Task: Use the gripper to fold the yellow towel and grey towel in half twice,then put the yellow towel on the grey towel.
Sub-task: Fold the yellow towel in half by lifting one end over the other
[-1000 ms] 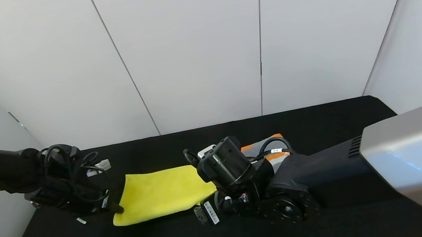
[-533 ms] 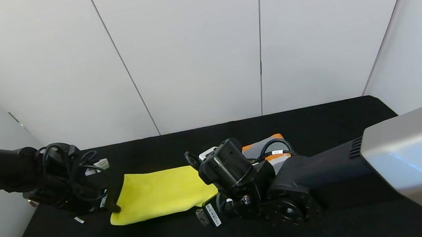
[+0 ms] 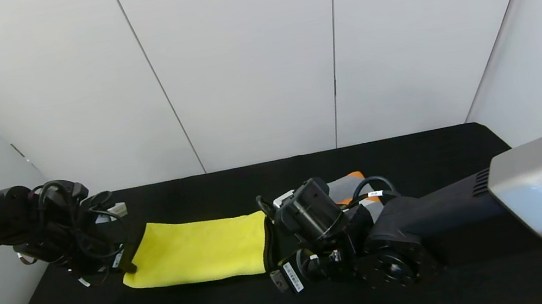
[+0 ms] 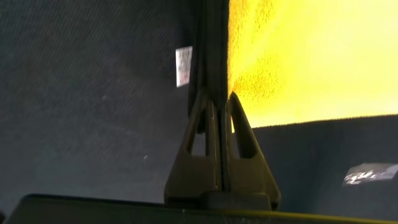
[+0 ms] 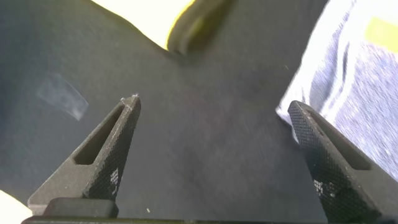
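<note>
No legible text, brand, number or sign found in any view. A small white printed sticker (image 3: 290, 277) on the black housing of the right arm carries dark markings, too small to read. A small white tag (image 4: 183, 66) beside the closed black fingers of the left gripper (image 4: 217, 102) shows faint print, not readable. Other white labels on the cabling are equally unreadable.

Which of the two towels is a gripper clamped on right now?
The bright yellow microfibre towel: the left gripper pinches its edge. The grey terry towel lies ungripped.
</note>
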